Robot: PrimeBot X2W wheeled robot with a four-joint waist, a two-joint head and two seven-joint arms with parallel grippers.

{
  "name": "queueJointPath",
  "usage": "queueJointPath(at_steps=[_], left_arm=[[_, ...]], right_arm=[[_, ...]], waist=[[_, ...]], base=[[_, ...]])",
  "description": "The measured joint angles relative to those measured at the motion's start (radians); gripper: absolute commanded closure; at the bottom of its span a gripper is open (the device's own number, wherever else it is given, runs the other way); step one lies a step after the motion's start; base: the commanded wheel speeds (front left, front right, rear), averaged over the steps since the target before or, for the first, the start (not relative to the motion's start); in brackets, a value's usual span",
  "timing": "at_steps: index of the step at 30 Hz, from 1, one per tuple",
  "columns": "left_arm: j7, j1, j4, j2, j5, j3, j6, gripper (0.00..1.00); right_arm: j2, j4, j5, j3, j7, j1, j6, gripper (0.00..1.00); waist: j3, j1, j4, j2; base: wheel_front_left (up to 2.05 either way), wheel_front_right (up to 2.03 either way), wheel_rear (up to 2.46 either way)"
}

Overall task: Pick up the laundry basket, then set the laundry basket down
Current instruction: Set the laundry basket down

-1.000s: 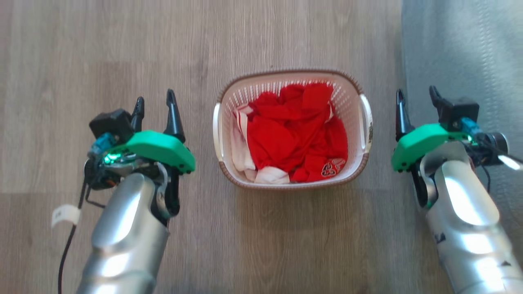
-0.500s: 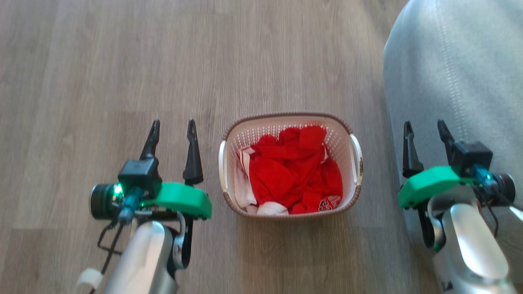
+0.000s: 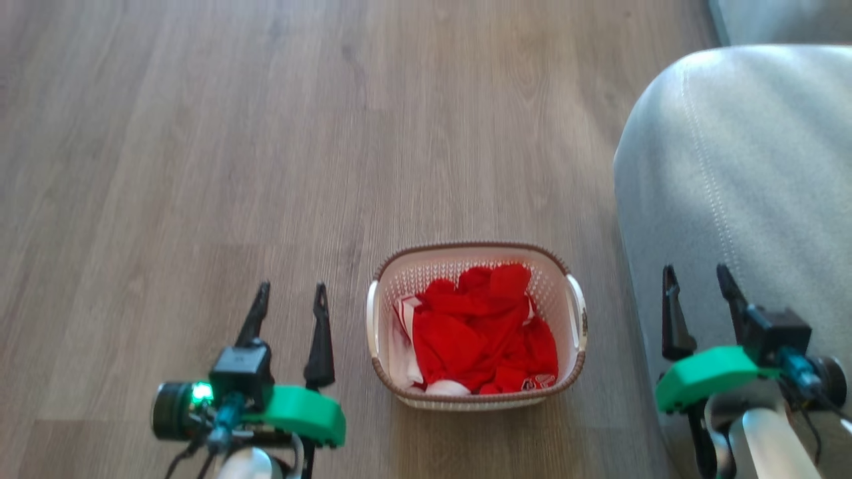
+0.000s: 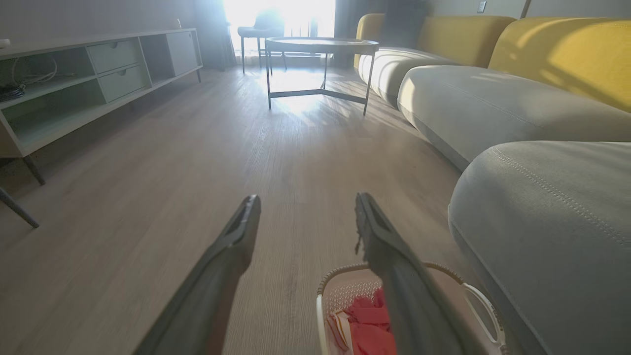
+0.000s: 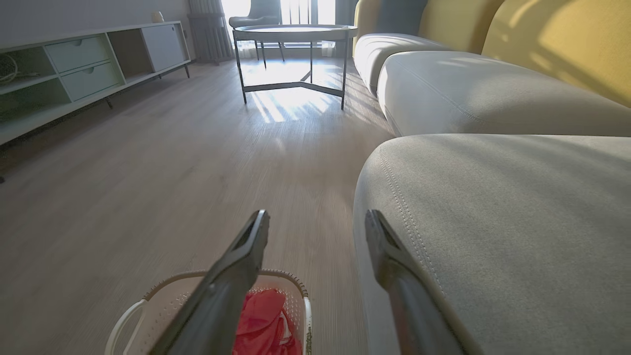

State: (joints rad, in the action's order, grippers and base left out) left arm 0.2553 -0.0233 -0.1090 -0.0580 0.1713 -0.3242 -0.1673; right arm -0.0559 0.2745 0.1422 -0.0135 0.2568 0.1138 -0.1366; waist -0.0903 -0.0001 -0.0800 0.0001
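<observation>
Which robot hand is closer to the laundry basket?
Left. The left hand is close beside the laundry basket, not touching; the right hand is farther off on the other side, by the grey sofa.

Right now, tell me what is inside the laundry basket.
Crumpled red clothing fills the laundry basket, with white fabric at its left side. They cover its floor; anything beneath is hidden.

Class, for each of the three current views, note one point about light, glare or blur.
Head view: even light, no glare, the laundry basket fairly sharp. Left wrist view: the window blows out to white, and the left gripper looks soft up close. Right wrist view: sun stripes lie on the floor under the table.
</observation>
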Motion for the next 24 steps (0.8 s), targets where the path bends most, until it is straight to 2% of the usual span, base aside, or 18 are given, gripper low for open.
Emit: queueJointPath(at_steps=[12, 24], left_arm=[[-0.045, 0.105, 0.071, -0.038, 0.01, -0.019, 0.003, 0.0], [-0.071, 0.13, 0.092, -0.061, 0.024, -0.018, -0.002, 0.0]], right_arm=[[0.013, -0.068, 0.022, -0.007, 0.0, -0.147, 0.0, 0.0], [0.013, -0.122, 0.026, -0.014, -0.022, -0.204, 0.0, 0.0]], waist=[[0.097, 0.0, -0.009, 0.0], [0.121, 0.0, -0.009, 0.0]], base=[[0.0, 0.0, 0.0], [0.0, 0.0, 0.0]])
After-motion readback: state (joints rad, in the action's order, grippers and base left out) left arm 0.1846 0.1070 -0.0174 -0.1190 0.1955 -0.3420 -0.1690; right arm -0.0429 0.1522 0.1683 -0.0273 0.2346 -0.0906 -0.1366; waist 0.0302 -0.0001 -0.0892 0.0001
